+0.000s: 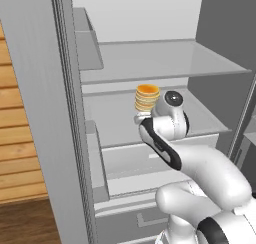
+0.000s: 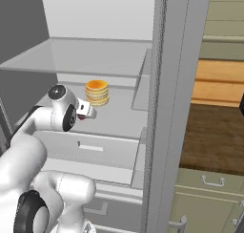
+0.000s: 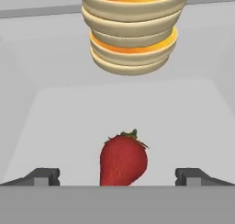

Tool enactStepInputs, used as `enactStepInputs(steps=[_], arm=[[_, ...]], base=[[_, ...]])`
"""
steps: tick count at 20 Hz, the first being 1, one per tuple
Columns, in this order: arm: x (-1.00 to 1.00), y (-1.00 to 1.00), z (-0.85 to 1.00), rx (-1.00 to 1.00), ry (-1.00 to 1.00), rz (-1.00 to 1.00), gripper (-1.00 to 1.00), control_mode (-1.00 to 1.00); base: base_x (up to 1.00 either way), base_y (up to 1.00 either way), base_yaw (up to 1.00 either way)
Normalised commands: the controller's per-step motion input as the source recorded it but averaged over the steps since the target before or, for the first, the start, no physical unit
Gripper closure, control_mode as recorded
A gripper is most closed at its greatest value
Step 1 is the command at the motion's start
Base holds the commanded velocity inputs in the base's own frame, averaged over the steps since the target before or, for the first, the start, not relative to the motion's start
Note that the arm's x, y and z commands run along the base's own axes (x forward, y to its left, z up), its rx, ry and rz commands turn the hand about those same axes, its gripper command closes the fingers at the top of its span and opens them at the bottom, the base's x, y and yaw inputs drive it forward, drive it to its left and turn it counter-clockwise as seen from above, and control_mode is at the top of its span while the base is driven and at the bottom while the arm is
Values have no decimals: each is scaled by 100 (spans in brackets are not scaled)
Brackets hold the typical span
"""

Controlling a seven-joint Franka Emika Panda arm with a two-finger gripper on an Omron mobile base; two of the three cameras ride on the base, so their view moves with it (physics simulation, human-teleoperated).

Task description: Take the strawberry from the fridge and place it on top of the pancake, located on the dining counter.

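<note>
We see the white arm (image 1: 200, 173) reaching into the open fridge (image 1: 150, 63), right by an orange-topped pancake stack (image 1: 147, 98) on the shelf.

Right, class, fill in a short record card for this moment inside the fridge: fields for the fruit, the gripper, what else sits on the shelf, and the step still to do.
fruit: strawberry, red with a green top, on the white fridge shelf
gripper: gripper open, fingertips either side of the strawberry, not closed on it
other item: orange-topped pancake stack without a plate, further back on the same shelf
fridge: fridge door open, arm reaching in
step to do: likely close on the strawberry and lift it out
</note>
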Motion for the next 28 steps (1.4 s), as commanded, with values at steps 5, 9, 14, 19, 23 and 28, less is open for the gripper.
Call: enactStepInputs(steps=[5,9,14,19,23,28], arm=[[40,0,-6,0,0,0,-100,-100],[5,0,-11,0,2,0,-100,-100],[0,0,-25,0,5,0,-100,-100],[8,-1,-26,0,3,0,-100,-100],[16,-1,-12,0,0,0,-100,-100],[1,-5,-8,0,3,0,-100,-100]], base=[[0,0,0],[0,0,0],[0,0,0],[0,0,0],[0,0,0],[0,0,0]])
